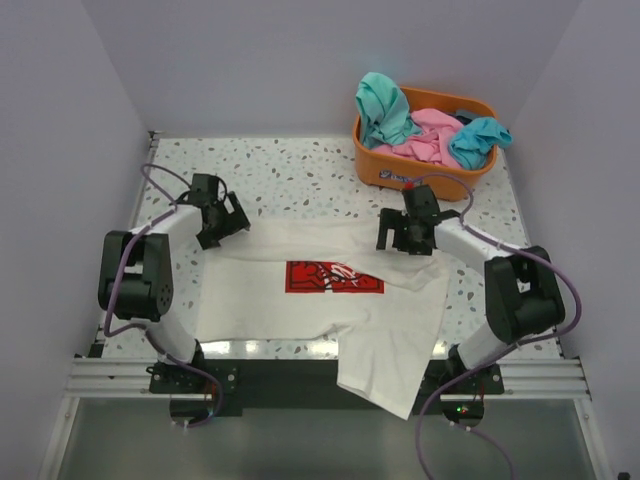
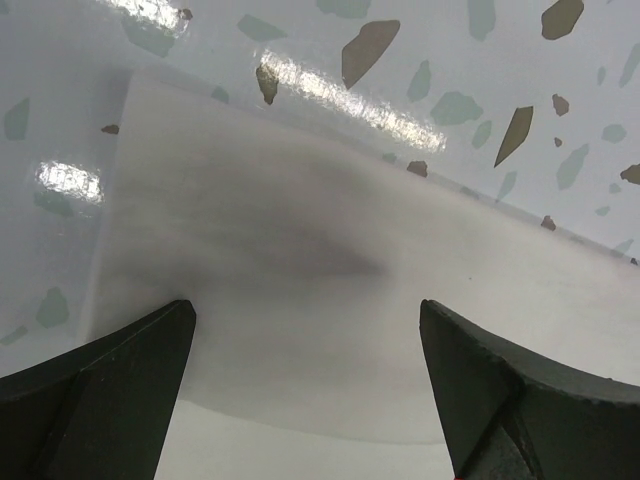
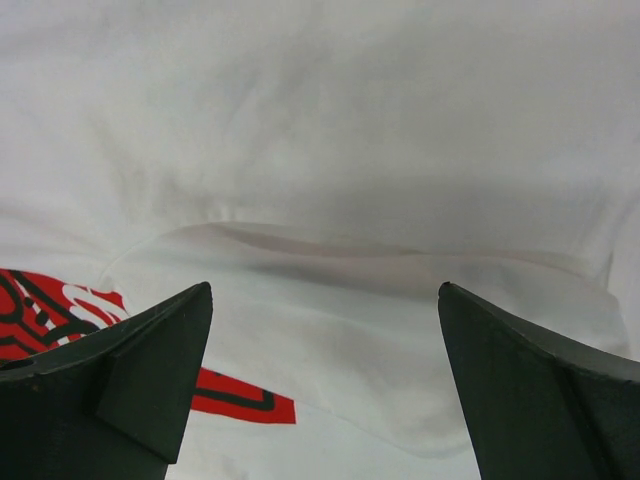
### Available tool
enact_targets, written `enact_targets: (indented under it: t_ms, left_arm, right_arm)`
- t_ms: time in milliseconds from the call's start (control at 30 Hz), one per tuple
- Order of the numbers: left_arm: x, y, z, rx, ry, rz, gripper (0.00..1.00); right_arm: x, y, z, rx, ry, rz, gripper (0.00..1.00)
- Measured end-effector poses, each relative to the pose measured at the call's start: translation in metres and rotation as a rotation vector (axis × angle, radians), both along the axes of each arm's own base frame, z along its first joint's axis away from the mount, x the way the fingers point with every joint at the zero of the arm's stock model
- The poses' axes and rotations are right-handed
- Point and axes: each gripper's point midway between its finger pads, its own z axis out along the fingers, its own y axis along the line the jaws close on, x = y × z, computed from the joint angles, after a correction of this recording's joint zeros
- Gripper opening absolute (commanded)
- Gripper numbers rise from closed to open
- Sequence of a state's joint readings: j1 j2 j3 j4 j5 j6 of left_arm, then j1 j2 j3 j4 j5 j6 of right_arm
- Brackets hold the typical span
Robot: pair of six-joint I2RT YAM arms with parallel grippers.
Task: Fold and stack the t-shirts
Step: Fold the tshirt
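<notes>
The white shirt was laid flat on the table, one end drooped off the near edge, with the left gripper and right gripper held open over its far edge, presumably so a fold could get started.

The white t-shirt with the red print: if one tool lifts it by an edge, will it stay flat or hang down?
Probably it will hang limp: one part of the white t-shirt droops over the near edge of the table. It likely bunches when pushed, since soft creases show in the right wrist view. It seems thin and light, lying flat.
</notes>
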State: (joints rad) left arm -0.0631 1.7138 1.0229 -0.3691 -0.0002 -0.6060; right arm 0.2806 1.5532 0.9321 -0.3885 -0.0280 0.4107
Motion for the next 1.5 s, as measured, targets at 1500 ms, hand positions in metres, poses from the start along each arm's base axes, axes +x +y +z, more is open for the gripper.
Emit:
enact_targets:
  t_ms: [1500]
  left_arm:
    - [-0.140,-0.011,0.034,-0.024,-0.031,0.126,1.00]
  right_arm:
    - [-0.030,0.020,0.079,-0.013,-0.264,-0.011,0.99]
